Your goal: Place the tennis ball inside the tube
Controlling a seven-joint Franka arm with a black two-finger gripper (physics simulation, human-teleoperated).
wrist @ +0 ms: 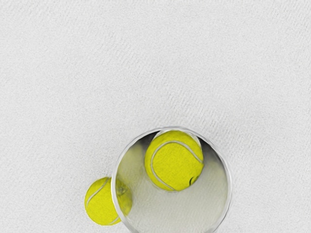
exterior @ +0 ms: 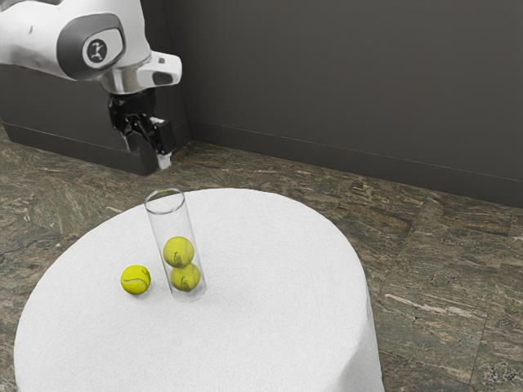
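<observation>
Biggest first: round table w/ white cloth (exterior: 270, 343). The arm (exterior: 90, 41) comes in over it from the ext. view's upper left, hand up high. It's the only arm, so no choice of which is nearer.

Next, the clear tube (exterior: 167, 217), standing upright on the cloth, mouth up, long axis approx. vertical. Wrist view looks down into its mouth, so the hand is above it, near the mouth.

Then the gripper (exterior: 153, 153), above the table & higher than the tube's rim. Jaws: can't tell if apart or together.

Smallest, the balls. Upper ball (exterior: 179, 251) sits on lower ball (exterior: 185, 278), both inside the tube; prob. room on top for one more. The loose ball (exterior: 136, 279) is the one to move: on the cloth just beside the tube's base, a small gap btwn them, on the ext. view's left.

Key relation: loose ball lies well below the jaws & off to one side, past the tube wall. So next move is prob. sideways clear of the rim, then down. Ball's round, no long axis, so any grip angle fits; best w/ jaws set crosswise to the ball–tube line, b/c a jaw in that gap could knock the tube over.
</observation>
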